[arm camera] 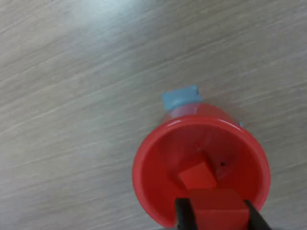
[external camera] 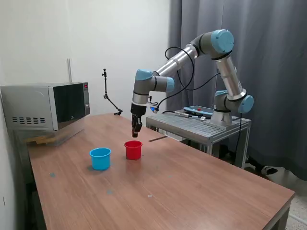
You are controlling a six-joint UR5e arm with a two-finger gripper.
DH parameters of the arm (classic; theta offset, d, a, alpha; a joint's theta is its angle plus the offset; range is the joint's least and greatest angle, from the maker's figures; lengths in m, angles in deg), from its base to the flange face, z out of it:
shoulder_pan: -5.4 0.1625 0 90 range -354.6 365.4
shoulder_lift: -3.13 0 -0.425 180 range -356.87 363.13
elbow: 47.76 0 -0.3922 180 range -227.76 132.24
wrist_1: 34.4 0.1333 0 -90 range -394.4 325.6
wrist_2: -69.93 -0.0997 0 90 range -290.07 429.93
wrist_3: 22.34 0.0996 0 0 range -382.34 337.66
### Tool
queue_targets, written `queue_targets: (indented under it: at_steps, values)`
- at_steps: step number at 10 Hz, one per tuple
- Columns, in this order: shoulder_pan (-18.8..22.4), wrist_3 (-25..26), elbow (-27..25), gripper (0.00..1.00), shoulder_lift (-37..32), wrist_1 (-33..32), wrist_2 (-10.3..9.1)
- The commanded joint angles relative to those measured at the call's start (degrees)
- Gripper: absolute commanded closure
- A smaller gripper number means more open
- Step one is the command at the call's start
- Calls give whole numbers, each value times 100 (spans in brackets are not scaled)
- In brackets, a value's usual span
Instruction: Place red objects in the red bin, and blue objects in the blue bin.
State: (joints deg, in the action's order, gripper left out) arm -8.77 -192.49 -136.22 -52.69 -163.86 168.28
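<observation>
A wooden counter [external camera: 192,187] fills the exterior view, with a grey microwave [external camera: 45,106] at its far edge towards ten o'clock. Near the middle stand two small plastic cups side by side, close but apart: the red cup [external camera: 133,149], and at its nine o'clock the light blue cup [external camera: 100,158]. The arm reaches in from two o'clock, and its pincer [external camera: 136,130] hangs directly above the red cup, just clear of the rim.

The wrist view looks straight down into the red cup [arm camera: 153,158]. One red cube [arm camera: 197,175] already lies on the cup's floor. A second red cube [arm camera: 216,209] is nearer the camera, clamped between the pincer's two dark fingers [arm camera: 181,215], so the pincer is closed on that cube and holds it over the cup's mouth. A small pale blue patch [arm camera: 181,97] shows just beyond the cup's far rim; what it is cannot be told.

As a judgement, the red half of the task is nearly done: one cube is in, and the other only needs releasing over the cup. No dark blue cubes show on the counter in either view. The inside of the light blue cup is hidden, so whether the blue half is done or remains cannot be told.
</observation>
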Motion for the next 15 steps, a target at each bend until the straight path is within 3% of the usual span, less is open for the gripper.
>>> queue_targets:
  at_steps: [1,6,8,10,12,13,15]
  values:
    - [2,0,-4,0,1,0,0]
    - [11,-35,-48,0,1,0,9]
    - [28,-131,-39,0,-313,17,26]
    - [238,-395,-57,0,-1103,1189,27]
    - [344,-1016,-48,0,-1719,2052,-26]
    - [484,-1385,-48,0,-2018,2396,-296]
    - [608,-1626,-57,0,-2607,2592,-1077]
